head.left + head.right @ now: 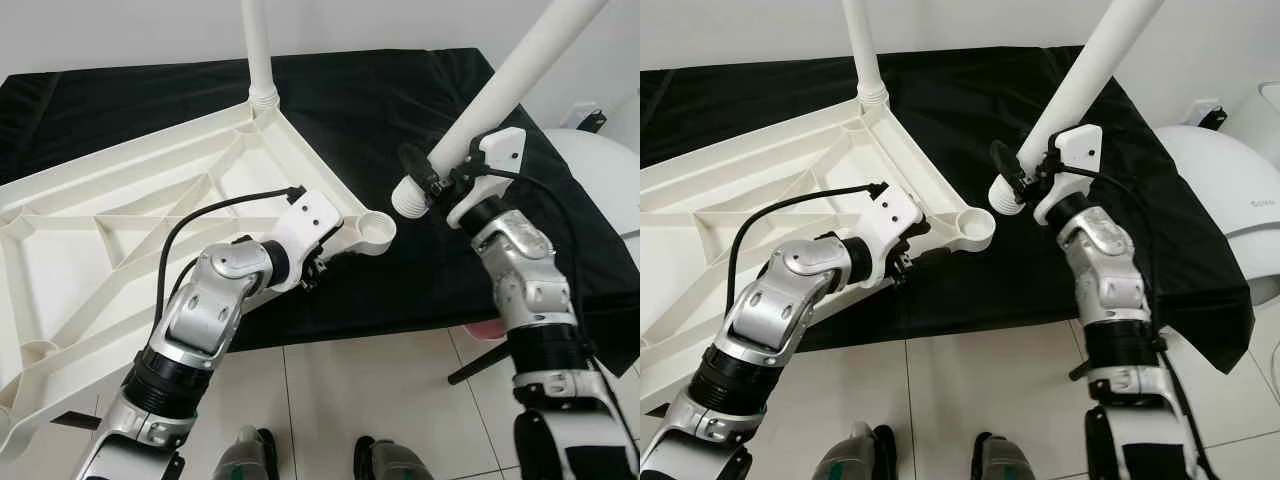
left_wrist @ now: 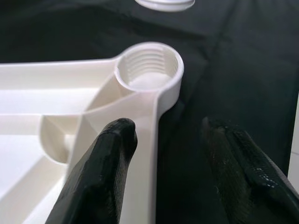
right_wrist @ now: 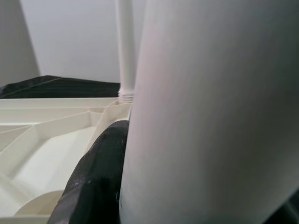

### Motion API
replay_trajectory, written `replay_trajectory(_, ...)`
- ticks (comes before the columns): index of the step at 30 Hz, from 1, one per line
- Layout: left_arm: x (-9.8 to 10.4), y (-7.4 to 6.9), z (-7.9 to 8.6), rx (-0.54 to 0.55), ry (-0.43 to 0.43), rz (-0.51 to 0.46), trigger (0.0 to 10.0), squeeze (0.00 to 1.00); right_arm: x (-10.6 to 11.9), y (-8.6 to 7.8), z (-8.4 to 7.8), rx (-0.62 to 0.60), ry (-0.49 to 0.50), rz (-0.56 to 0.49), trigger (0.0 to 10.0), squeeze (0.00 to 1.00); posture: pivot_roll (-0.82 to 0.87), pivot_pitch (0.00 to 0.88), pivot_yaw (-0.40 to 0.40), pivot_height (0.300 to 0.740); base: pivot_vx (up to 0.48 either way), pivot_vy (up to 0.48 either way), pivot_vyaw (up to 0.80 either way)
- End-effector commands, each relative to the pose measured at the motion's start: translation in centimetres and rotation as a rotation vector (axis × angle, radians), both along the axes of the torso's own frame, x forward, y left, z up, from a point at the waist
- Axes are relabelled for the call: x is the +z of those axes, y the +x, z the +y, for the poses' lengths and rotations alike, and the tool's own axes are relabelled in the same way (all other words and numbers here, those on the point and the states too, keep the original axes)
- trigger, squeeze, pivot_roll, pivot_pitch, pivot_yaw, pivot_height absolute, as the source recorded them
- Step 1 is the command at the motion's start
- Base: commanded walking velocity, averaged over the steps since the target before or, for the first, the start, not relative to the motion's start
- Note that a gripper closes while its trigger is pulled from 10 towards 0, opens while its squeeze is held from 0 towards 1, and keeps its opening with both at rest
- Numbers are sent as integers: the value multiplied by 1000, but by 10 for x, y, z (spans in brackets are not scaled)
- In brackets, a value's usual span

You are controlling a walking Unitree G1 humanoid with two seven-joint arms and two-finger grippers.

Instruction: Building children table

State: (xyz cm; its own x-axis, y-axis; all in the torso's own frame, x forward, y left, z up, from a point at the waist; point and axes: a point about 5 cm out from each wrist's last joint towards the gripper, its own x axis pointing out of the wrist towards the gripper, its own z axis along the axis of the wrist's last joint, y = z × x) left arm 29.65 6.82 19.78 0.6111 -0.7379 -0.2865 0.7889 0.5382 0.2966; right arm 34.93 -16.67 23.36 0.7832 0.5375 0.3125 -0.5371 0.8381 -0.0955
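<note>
Upturned white tabletop [image 1: 120, 230] on black cloth [image 1: 400, 100], overhanging cloth's front-left edge; 1 leg [image 1: 258, 50] already upright in far corner socket. Left gripper [image 2: 163, 154], fingers wide, straddles rim just behind empty threaded socket [image 1: 372, 230] at near-right corner. Right gripper [image 1: 432, 185] clamps loose leg [image 1: 500, 80], tilted, threaded end just beside socket. Judgement: upright leg over socket before twisting, else cross-thread.

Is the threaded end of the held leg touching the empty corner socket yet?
Apart. The left eye view shows black cloth between the leg tip and the corner socket.
</note>
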Motion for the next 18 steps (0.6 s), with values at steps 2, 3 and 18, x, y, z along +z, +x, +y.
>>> replay_trajectory(2,-9,2,0,79,17,-14,10000,0,0,1,1,48,1,13,10000,0,-86,189,3,740,0,0,0)
replay_trajectory(3,-10,1,-2,80,18,-10,10000,0,0,1,1,52,-12,10,10000,0,-85,190,3,740,0,0,0)
replay_trajectory(18,-23,15,-3,195,44,44,10000,0,7,2,3,157,-39,-10,10000,0,-91,192,15,740,0,0,0)
